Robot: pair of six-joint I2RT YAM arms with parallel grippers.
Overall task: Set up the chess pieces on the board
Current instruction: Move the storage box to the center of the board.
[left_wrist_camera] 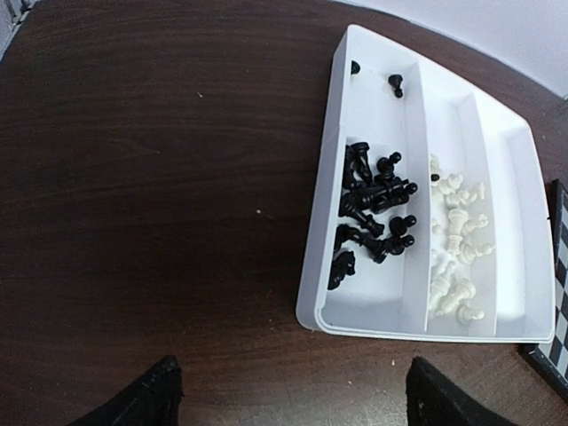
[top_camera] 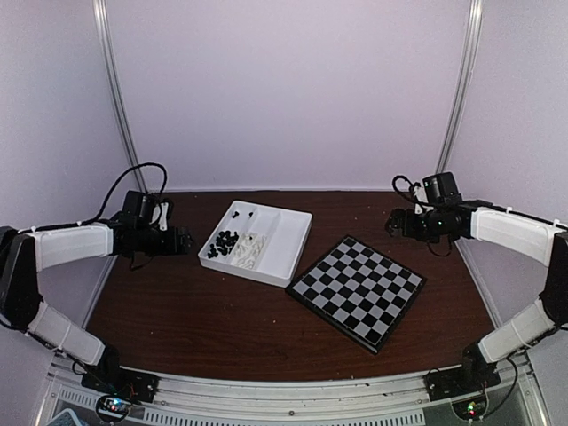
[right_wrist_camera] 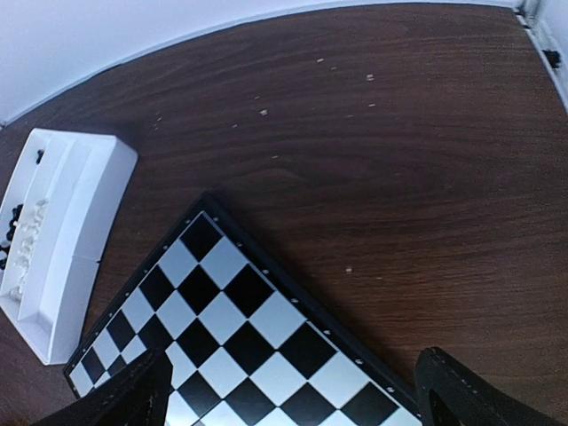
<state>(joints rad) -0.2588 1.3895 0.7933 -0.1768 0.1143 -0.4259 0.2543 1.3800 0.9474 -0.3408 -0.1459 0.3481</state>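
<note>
The board (top_camera: pixel 358 288) lies turned like a diamond on the right half of the table, with no pieces on it. The chess pieces sit in a white divided tray (top_camera: pixel 284 235): black ones (left_wrist_camera: pixel 373 209) heaped in one compartment, white ones (left_wrist_camera: pixel 457 240) in the one beside it, and two lone black pieces (left_wrist_camera: pixel 395 84) at the far end. My left gripper (left_wrist_camera: pixel 297 395) hovers open over bare table just short of the tray's near corner. My right gripper (right_wrist_camera: pixel 293 390) hangs open above the board's (right_wrist_camera: pixel 231 302) far edge, holding nothing.
The dark wooden table (top_camera: pixel 195 311) is ringed by pale walls with metal posts (top_camera: pixel 115 98) at the back corners. The tray (right_wrist_camera: pixel 62 213) stands to the left of the board, almost touching its left corner. Both arm bases sit at the near edge.
</note>
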